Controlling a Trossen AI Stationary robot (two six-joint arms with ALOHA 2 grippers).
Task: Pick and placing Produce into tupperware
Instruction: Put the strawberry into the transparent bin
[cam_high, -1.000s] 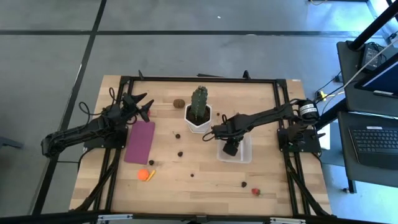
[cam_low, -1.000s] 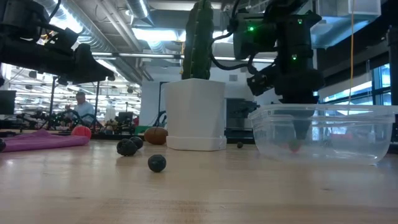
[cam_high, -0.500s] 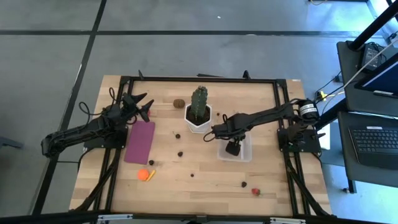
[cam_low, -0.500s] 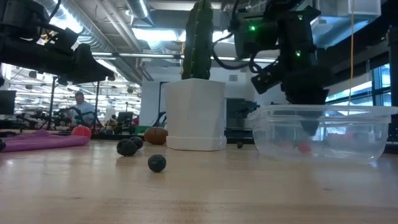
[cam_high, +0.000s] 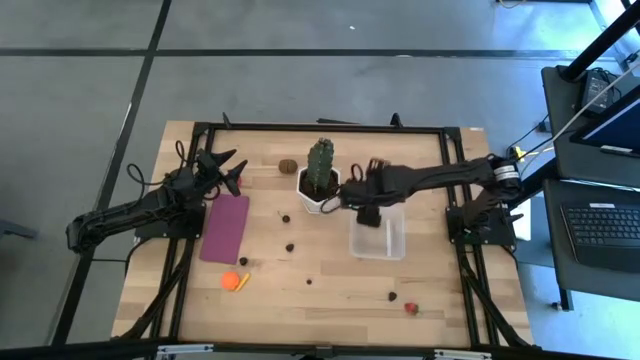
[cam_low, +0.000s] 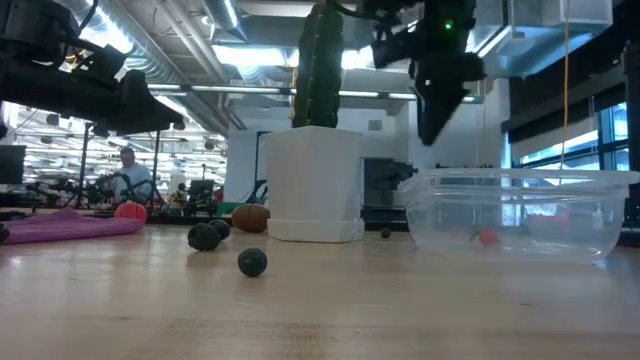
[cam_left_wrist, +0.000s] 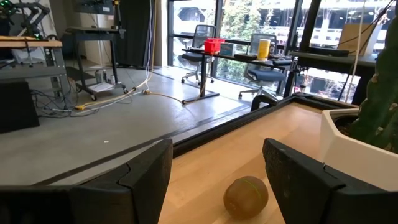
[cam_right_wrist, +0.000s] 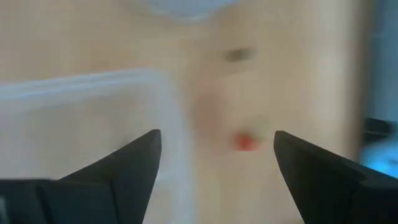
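Right gripper (cam_high: 366, 207) hangs released, fingers apart, above box (cam_low: 515, 215); small red piece (cam_low: 488, 238) lies inside, below it.

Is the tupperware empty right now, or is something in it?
Not empty: the low view shows a small red piece inside the tupperware.

Even daylight on table; right wrist view motion-blurred; low view backlit
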